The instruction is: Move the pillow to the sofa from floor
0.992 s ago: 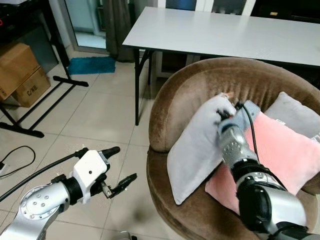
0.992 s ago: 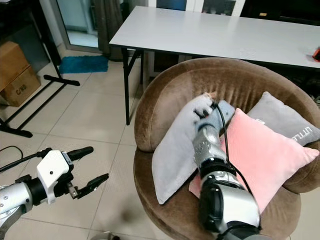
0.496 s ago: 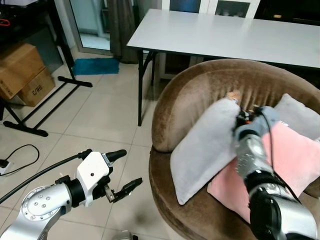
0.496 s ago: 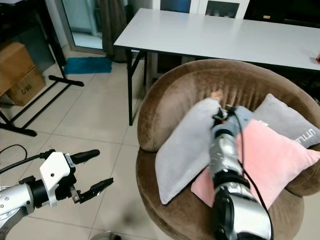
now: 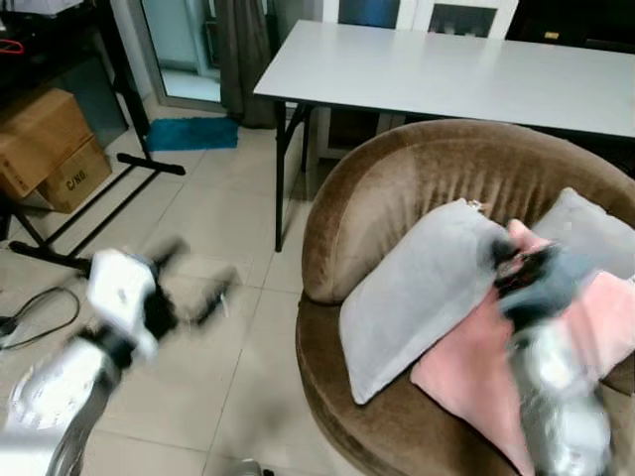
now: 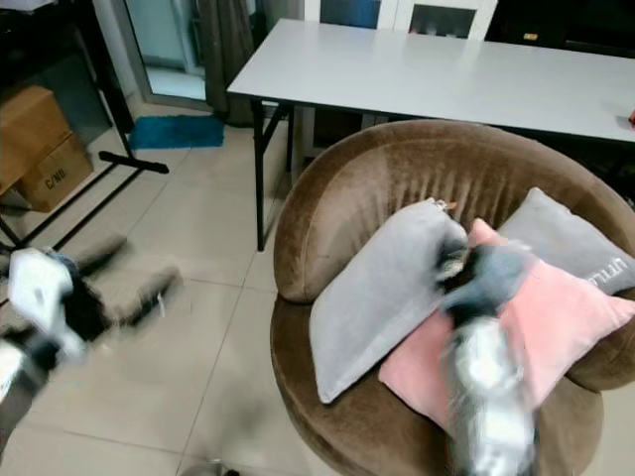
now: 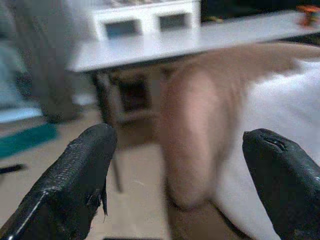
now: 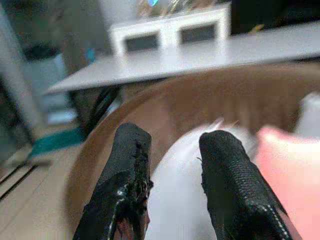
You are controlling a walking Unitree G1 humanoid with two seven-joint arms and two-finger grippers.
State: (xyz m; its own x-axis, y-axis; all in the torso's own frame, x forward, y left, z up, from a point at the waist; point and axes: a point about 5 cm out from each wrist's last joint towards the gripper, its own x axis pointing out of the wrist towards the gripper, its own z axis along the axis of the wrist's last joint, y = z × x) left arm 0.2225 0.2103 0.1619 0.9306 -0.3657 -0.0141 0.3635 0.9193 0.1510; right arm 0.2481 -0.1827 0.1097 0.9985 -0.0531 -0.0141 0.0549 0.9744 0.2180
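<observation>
A grey pillow (image 5: 417, 288) lies in the round brown sofa (image 5: 397, 178), leaning on its back and against a pink pillow (image 5: 466, 367). A second grey pillow (image 5: 585, 223) sits behind the pink one. My right gripper (image 5: 526, 268) is blurred, hovering over the pink pillow just right of the grey pillow's top corner. In the right wrist view the gripper (image 8: 175, 137) is open with nothing between its fingers (image 8: 132, 150), and the grey pillow (image 8: 175, 200) lies beyond them. My left gripper (image 5: 189, 288), also blurred, hangs open over the floor left of the sofa, its fingers (image 7: 80, 170) spread wide.
A white table (image 5: 446, 69) stands behind the sofa. Cardboard boxes (image 5: 40, 139) and a black stand's legs (image 5: 99, 198) are at the far left, with a blue mat (image 5: 189, 132) beyond. A cable (image 5: 30, 317) lies on the tiled floor.
My right gripper has let go of the grey pillow's top corner and drawn back to the right. The left arm has swung up and to the left. The pillow stays on the sofa.
</observation>
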